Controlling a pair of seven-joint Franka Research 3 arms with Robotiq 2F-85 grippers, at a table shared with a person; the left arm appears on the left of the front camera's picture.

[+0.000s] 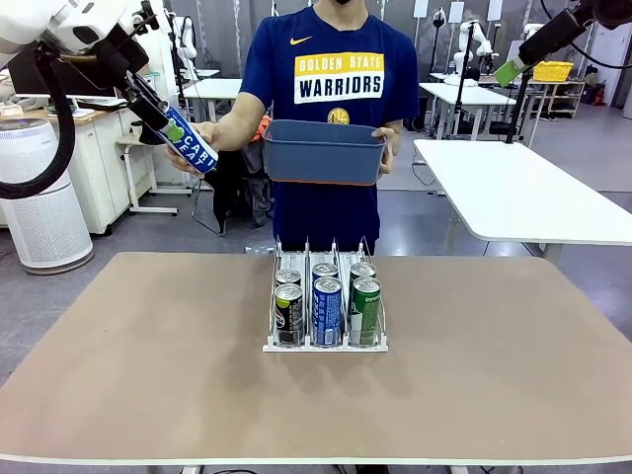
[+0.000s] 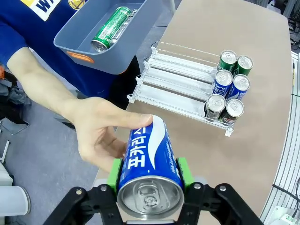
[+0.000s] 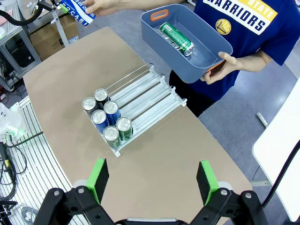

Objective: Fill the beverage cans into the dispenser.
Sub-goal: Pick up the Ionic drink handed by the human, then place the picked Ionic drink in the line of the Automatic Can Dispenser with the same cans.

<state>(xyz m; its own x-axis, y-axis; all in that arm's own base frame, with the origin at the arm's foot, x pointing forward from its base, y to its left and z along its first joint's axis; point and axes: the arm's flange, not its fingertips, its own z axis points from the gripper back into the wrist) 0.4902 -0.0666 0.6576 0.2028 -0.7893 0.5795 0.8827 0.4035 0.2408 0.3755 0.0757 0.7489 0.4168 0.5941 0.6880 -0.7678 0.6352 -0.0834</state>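
**Q:** Where was the can, and what held it?

**A:** My left pincer (image 2: 150, 177) pinched the blue can (image 2: 149, 154) near its top end, pads on opposite sides. A person's hand (image 2: 98, 138) gripped it too, high beyond the desk's (image 1: 148, 346) far edge. I judged it stiff but slick, weighty if full, its thin wall easy to dent. The arm reached up and out, can slanted. My right pincer (image 3: 152, 183) hung spread, high to the right of the dispenser (image 3: 140, 101), where six cans (image 3: 111, 111) stood at my end.
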